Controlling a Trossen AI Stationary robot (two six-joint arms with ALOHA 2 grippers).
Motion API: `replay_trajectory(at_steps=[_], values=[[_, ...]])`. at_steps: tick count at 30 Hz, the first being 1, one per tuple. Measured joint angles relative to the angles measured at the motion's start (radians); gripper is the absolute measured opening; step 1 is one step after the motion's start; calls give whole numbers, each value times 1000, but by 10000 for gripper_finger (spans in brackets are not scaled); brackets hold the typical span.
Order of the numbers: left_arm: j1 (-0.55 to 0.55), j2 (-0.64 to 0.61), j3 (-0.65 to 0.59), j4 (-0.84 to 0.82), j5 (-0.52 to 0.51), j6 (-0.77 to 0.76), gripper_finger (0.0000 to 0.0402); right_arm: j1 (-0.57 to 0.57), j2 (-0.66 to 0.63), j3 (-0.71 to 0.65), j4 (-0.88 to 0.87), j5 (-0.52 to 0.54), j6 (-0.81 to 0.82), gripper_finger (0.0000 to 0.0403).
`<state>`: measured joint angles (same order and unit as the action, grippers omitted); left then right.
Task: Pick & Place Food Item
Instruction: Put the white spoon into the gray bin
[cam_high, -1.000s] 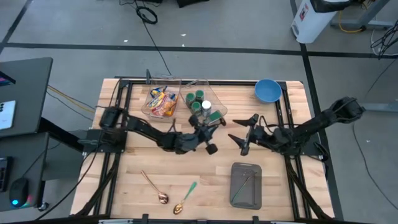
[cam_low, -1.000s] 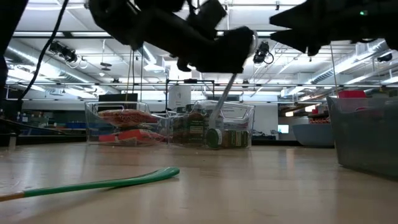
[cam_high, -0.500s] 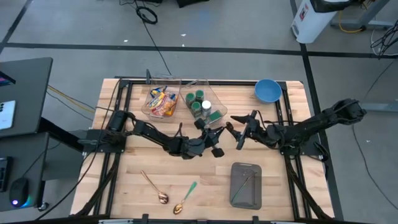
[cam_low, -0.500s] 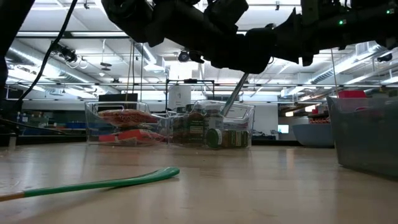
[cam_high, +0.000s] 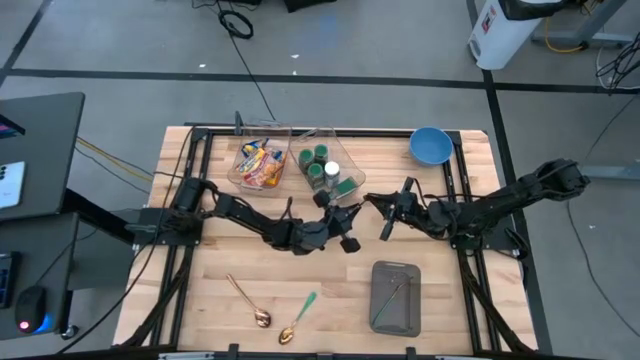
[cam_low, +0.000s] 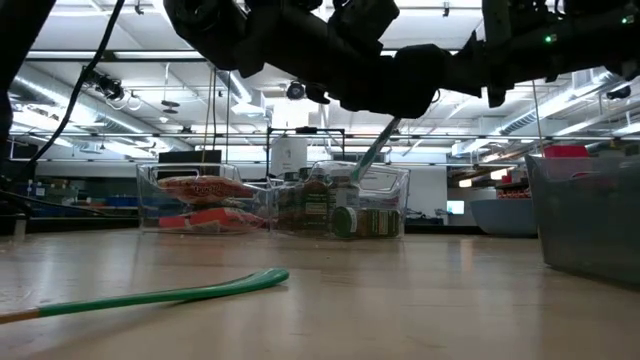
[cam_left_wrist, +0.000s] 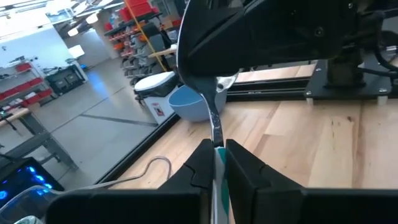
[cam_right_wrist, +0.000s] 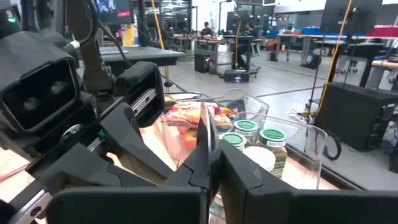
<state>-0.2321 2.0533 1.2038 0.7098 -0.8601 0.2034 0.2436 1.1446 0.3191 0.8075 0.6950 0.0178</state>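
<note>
In the left wrist view, the left gripper (cam_left_wrist: 219, 150) pinches the teal handle of a spoon (cam_left_wrist: 214, 121), whose metal bowl end runs up into the right gripper (cam_left_wrist: 205, 68). Behind stand a blue bowl (cam_left_wrist: 186, 104) on the pale wooden table (cam_left_wrist: 348, 155) and a white bucket (cam_left_wrist: 151, 92) on the floor; its small label cannot be read. Red storage boxes fill shelves farther back.

In the right wrist view, that arm's fingers are pressed together on the spoon's thin edge. Beyond sit snack packets (cam_right_wrist: 180, 121) and green-lidded jars (cam_right_wrist: 247, 129) in clear bins (cam_right_wrist: 298, 146). The jar labels are probably printed, but nothing is legible. People sit at workbenches far behind.

From above, the two grippers meet near the table's middle, just in front of the bins at the far edge. A grey tray (cam_high: 396, 297) lies near the front, with a gold spoon (cam_high: 246, 299) and a green-handled spoon (cam_high: 298, 318) to its left. The grey floor carries black tape lines.

The low view shows both arms dark overhead, the green-handled spoon lying flat on the wood, and ceiling strip lights in a large hall.
</note>
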Motion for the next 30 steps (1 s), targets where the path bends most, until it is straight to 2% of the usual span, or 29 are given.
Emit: replay_trajectory(at_steps=[4, 7, 11, 16, 19, 20, 22, 24, 27, 30], values=[[-36, -1, -1, 64, 6, 85, 89, 3, -1, 1, -16, -37, -6, 9], [-89, -23, 2, 134, 31, 174, 144, 3, 1, 0, -42, 12, -14, 10], [-161, -45, 0, 239, -21, 317, 188, 9, 1, 0, -53, -7, -18, 9], [-248, -78, -97, 553, -48, 553, 193, 43, -7, 0, -52, -15, -51, 9], [-274, -79, -217, 826, -22, 577, 183, 90, -9, -12, 37, -71, -111, 9], [-280, -84, -260, 859, -14, 558, 180, 109, -9, -29, 104, -101, -131, 9], [-282, -104, -330, 852, 0, 488, 173, 143, -7, -68, 258, -156, -168, 9], [-279, -111, -376, 857, 5, 389, 169, 176, -7, -122, 423, -178, -220, 9], [-278, -117, -419, 856, -1, 330, 167, 225, -8, -213, 655, -187, -290, 9], [-285, -121, -435, 856, -5, 322, 166, 265, -23, -302, 757, -187, -287, 9]])
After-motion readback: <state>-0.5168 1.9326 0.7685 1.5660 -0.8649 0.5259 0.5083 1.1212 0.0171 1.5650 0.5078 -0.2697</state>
